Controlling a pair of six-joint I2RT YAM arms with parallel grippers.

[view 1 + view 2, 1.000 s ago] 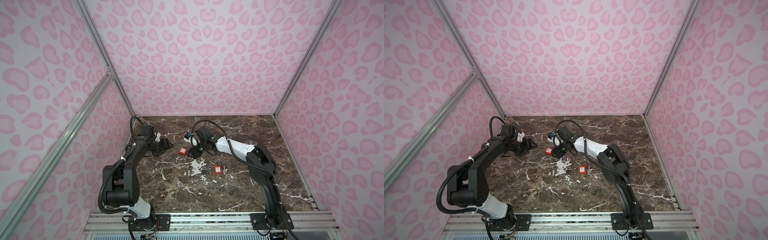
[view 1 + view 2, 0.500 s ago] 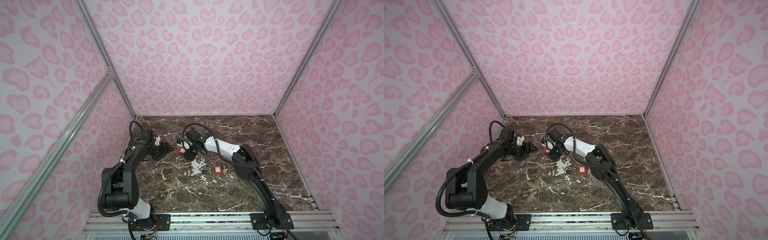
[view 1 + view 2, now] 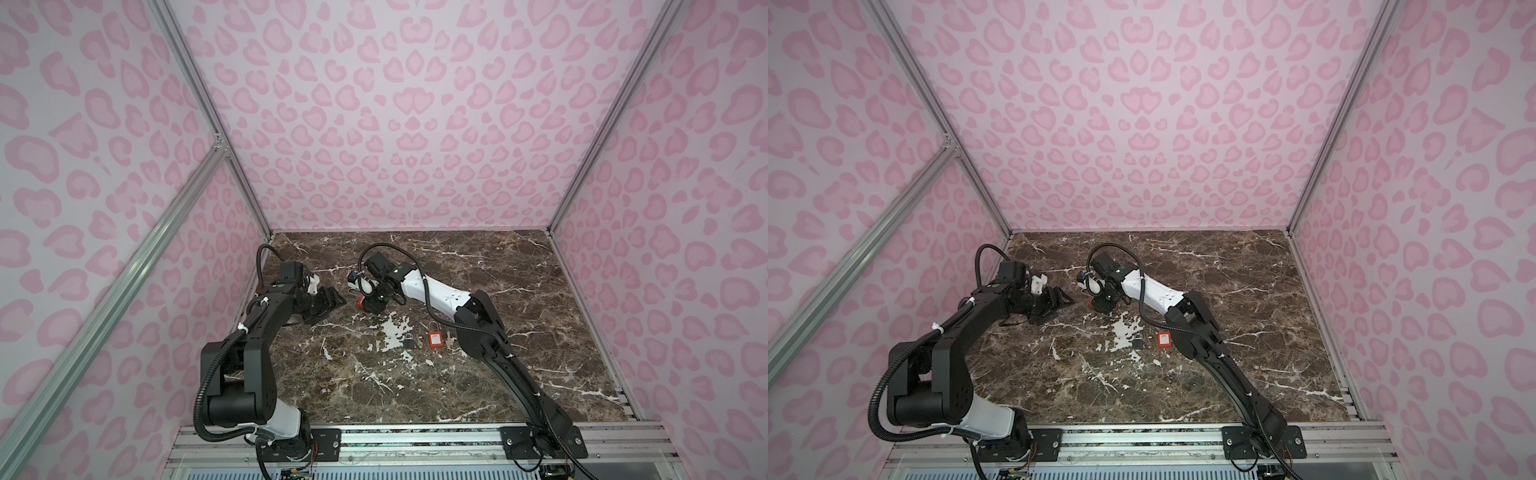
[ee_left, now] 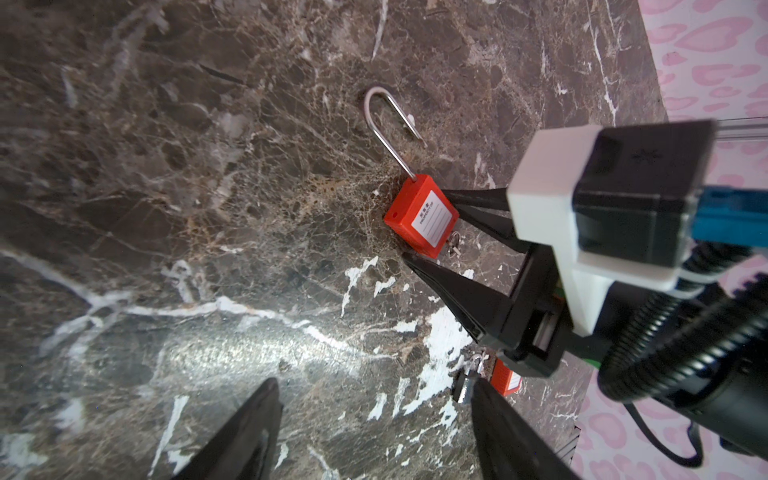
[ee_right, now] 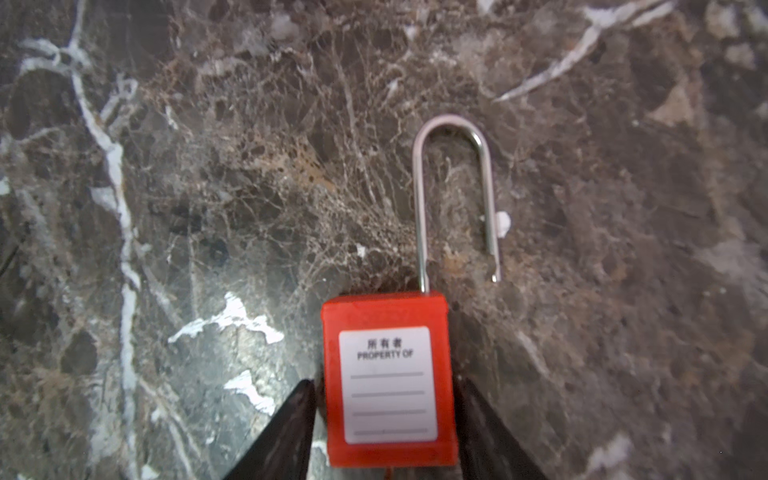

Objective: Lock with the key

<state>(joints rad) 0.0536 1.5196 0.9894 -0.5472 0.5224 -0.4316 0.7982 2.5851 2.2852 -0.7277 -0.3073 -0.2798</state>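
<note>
Progress looks early: the red padlock [image 5: 388, 374] lies flat on the marble table [image 3: 498, 374] with its steel shackle [image 5: 453, 187] sprung, one leg clear of the body, so nothing is locked yet. A small key [image 4: 453, 245] appears to sit in the bottom end of the body, though it is too small to be sure. The right gripper [image 4: 426, 224] straddles the body, jaws close against both sides; whether they actually clamp it cannot be told. The left gripper [image 3: 338, 300] hovers just beside, jaws wide and empty. Probably left to do: pressing the shackle home and turning the key.
</note>
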